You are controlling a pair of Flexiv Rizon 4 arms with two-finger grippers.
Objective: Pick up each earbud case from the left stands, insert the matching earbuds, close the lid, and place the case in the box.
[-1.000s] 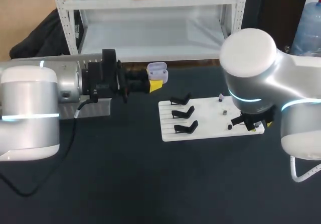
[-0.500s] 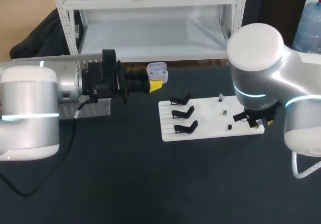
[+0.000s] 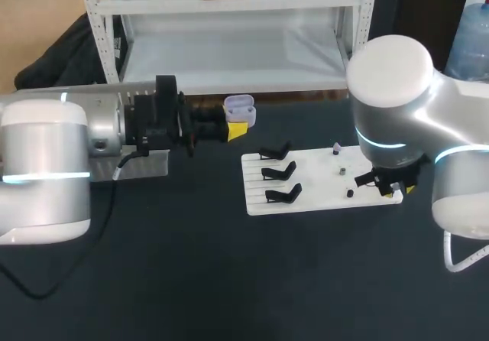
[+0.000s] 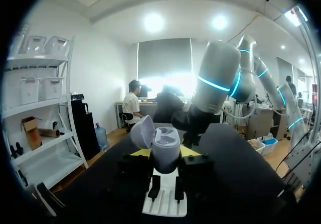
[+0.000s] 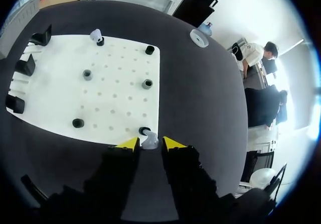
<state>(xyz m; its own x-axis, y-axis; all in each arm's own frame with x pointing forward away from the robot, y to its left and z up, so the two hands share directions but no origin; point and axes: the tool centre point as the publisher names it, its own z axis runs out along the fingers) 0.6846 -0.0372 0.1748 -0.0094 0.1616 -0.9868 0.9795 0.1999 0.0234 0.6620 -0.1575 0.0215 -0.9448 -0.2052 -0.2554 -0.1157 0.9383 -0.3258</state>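
My left gripper [image 3: 237, 129] is held above the table's far left and is shut on a lavender earbud case [image 3: 240, 108] whose lid stands open. In the left wrist view the case [image 4: 165, 151] sits upright between the fingers, with its lid [image 4: 142, 132] tipped back. My right gripper [image 5: 149, 143] is down at the near right corner of the white board [image 5: 115, 78]. A pale earbud [image 5: 149, 142] lies between its yellow tips, beside a black holder [image 5: 144, 130]. The tips are closed on the earbud, gripping it. Another earbud [image 5: 95, 34] rests on a far holder.
Three black case stands [image 3: 276, 173] line the board's left side, all bare. Several small black holders [image 5: 86, 74] dot the board. A grey flat box [image 3: 149, 164] lies partly under my left arm. Dark tabletop stretches in front of the board.
My right arm has shifted a little to the right over the board's corner, and its fingers have narrowed around the earbud. The left arm and the case have kept still.
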